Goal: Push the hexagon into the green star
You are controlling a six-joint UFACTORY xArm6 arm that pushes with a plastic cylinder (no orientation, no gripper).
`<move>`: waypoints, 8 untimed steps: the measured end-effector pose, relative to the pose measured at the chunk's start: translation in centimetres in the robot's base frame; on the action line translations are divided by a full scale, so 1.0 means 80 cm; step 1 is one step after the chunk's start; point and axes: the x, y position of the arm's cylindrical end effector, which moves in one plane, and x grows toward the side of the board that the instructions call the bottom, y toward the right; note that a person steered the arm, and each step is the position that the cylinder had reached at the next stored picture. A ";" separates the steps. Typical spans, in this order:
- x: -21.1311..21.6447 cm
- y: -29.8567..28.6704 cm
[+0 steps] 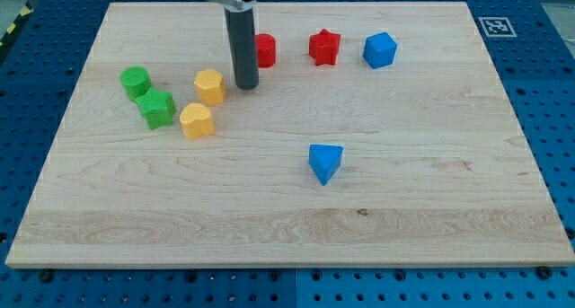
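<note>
The yellow hexagon (209,86) lies left of centre near the view's top. The green star (157,108) lies to its lower left, a small gap away. My tip (246,85) rests on the board just right of the yellow hexagon, with a narrow gap between them. The rod rises up out of the view's top and partly hides a red block (266,50) behind it.
A green cylinder (136,81) sits just above-left of the green star. A yellow heart (196,121) lies right of the star, below the hexagon. A red star (324,48) and a blue block (380,50) lie at the top right. A blue triangle (325,162) lies at centre.
</note>
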 end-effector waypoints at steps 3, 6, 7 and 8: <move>-0.006 -0.087; -0.065 -0.089; -0.065 -0.061; -0.046 -0.047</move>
